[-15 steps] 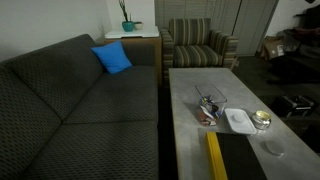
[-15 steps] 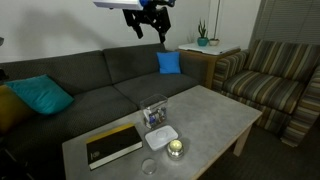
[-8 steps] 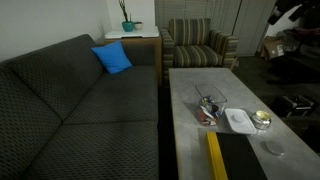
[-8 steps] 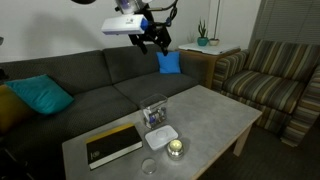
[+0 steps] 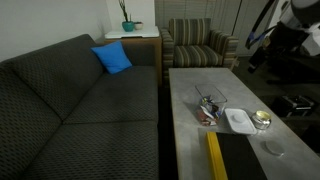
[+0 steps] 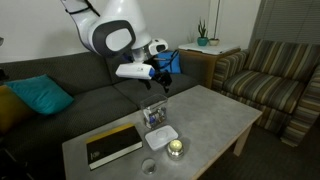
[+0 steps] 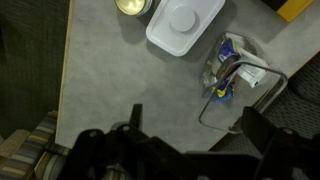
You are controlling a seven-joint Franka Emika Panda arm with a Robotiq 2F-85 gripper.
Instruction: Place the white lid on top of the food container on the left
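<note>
Behind the end effector [image 6: 163, 80], a dark sofa [image 6: 90, 92]. Below it, the grey table [image 6: 215, 110]. Hanging in the air, clear of everything; fingers [image 7: 135, 118] spread apart in the wrist view, gripping nothing. Off to one side and lower, a black and yellow book [image 6: 112, 145]. Almost straight underneath, the clear food container [image 6: 154, 113], standing on the table. Just beyond that, the white lid [image 6: 162, 137], lying flat beside the container. Farther out, a round dish [image 6: 177, 149] with yellowish contents, then a small grey disc [image 6: 149, 167].

Dim, soft indoor light; low-resolution frames, slightly blurred throughout.
</note>
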